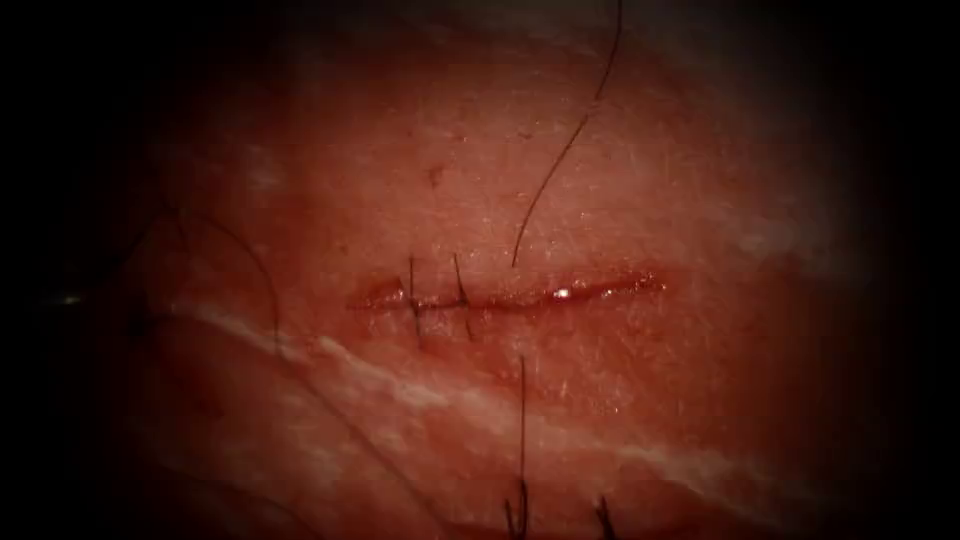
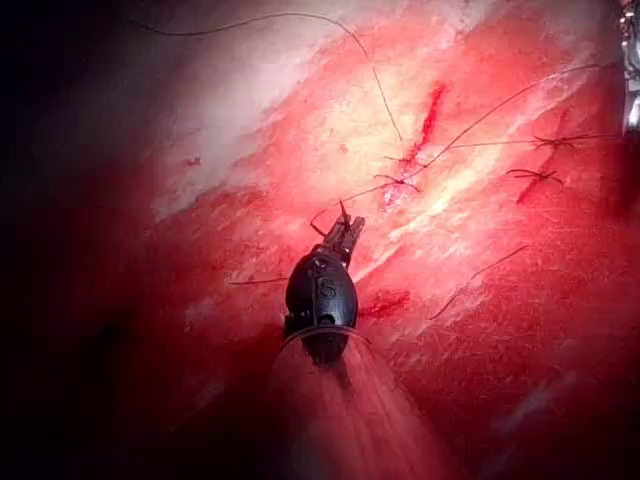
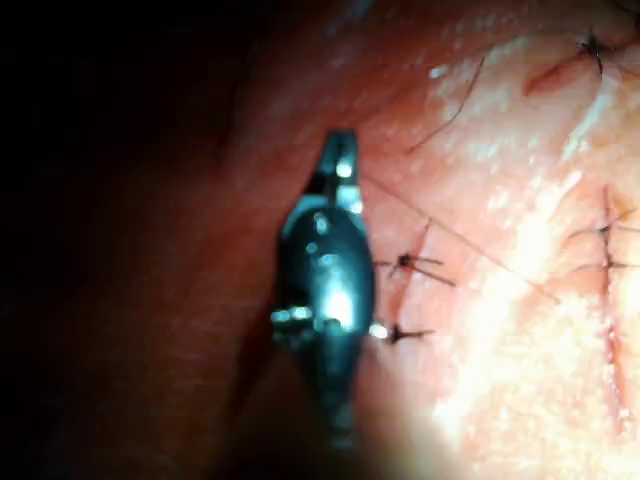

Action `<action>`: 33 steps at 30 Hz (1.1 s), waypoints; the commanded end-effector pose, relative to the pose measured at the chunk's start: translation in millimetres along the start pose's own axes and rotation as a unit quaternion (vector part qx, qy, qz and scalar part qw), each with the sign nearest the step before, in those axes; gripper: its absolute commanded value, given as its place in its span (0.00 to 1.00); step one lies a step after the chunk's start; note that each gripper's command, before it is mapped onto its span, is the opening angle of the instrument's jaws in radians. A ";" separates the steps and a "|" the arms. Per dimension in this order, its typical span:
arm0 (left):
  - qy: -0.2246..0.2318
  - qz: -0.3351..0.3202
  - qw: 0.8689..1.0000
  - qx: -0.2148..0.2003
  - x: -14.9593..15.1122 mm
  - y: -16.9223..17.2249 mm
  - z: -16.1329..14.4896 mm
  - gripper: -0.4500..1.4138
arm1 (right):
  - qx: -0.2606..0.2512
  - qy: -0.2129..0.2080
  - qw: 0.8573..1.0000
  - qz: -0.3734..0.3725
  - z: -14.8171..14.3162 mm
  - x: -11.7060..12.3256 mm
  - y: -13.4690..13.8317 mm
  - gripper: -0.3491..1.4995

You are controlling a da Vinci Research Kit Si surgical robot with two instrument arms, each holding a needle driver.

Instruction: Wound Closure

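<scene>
The cut (image 1: pixel 560 293) runs across the tissue (image 1: pixel 660 180), and two stitches (image 1: pixel 412 300) cross its left part. One thread (image 1: pixel 560 160) rises from just above the cut to the top edge. A second thread (image 1: pixel 521 430) drops from below the cut to the near edge. My left tool (image 2: pixel 346 228) hovers short of the stitched end of the cut (image 2: pixel 432 108), with a small dark curved piece (image 2: pixel 318 216) beside its tip; what it holds is unclear. My right tool (image 3: pixel 342 160) has its jaws together, and a taut thread (image 3: pixel 460 240) runs off from beside them.
Knotted stitches of other cuts lie nearby (image 2: pixel 548 142) (image 3: pixel 603 250). Two dark knots (image 1: pixel 515 515) sit at the near edge. A slack thread loop (image 1: pixel 265 280) lies to the left of the cut. A pale band of fat (image 1: pixel 400 385) crosses below the cut.
</scene>
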 end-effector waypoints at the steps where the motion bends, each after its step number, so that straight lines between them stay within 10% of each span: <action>1: 0.000 -0.001 1.000 -0.002 -0.7 0.2 0.7 0.00 | -0.009 0.001 1.000 -0.002 -0.1 -0.6 -0.2 0.04; 4: 0.000 -0.001 1.000 -0.002 -0.7 0.1 0.6 0.00 | -0.052 0.009 0.998 -0.020 -1.5 -1.4 1.8 0.56; 6: 0.000 -0.001 1.000 -0.002 -0.7 0.0 0.5 0.00 | -0.071 0.010 0.997 -0.032 -2.4 -2.3 3.2 0.67; 17: -0.009 -0.009 1.000 0.020 -3.1 -2.8 -0.1 0.00 | -0.132 -0.026 0.989 -0.058 -2.0 -15.7 11.8 0.75; 24: -0.008 -0.013 1.000 0.025 -4.1 -3.0 1.7 0.00 | -0.148 -0.032 0.987 -0.055 -0.4 -17.2 14.3 0.55; 27: -0.008 -0.011 1.000 0.024 -4.4 -2.8 1.9 0.00 | -0.150 -0.033 0.987 -0.052 -0.4 -17.1 15.0 0.03; 33: -0.007 -0.012 1.000 0.025 -4.8 -2.7 2.0 0.00 | -0.135 -0.048 0.988 -0.050 -0.7 -16.5 14.5 0.00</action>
